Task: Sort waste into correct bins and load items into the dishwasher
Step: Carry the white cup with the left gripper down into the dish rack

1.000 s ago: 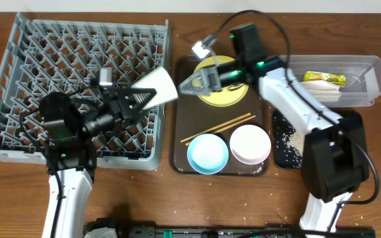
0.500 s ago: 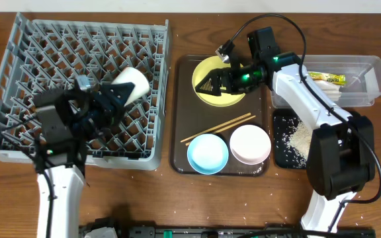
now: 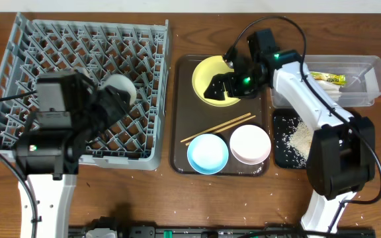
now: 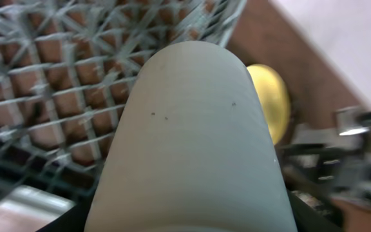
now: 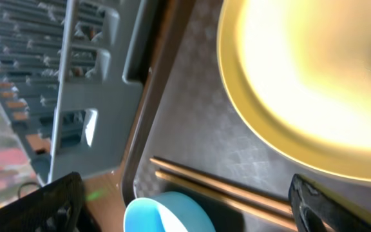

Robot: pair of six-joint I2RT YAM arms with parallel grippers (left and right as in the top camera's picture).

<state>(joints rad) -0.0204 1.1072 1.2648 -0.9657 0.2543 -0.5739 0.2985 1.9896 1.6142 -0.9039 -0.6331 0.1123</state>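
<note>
No legible text anywhere (snack wrapper (image 3: pixel 324 77) print too small).

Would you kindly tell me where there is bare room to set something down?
Bare: the back rows of the dish rack, beyond the white cup in the left gripper; the table in front of the serving tray. Crowded: that tray, with yellow plate, chopsticks, light-blue bowl, white bowl and the right gripper above the plate.

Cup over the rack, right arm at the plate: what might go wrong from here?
1. The white cup lies tilted in the left gripper above the rack; released so, it may wedge between pegs.
2. The open right gripper sits low at the yellow plate; a rim grab might shove it onto the chopsticks.
</note>
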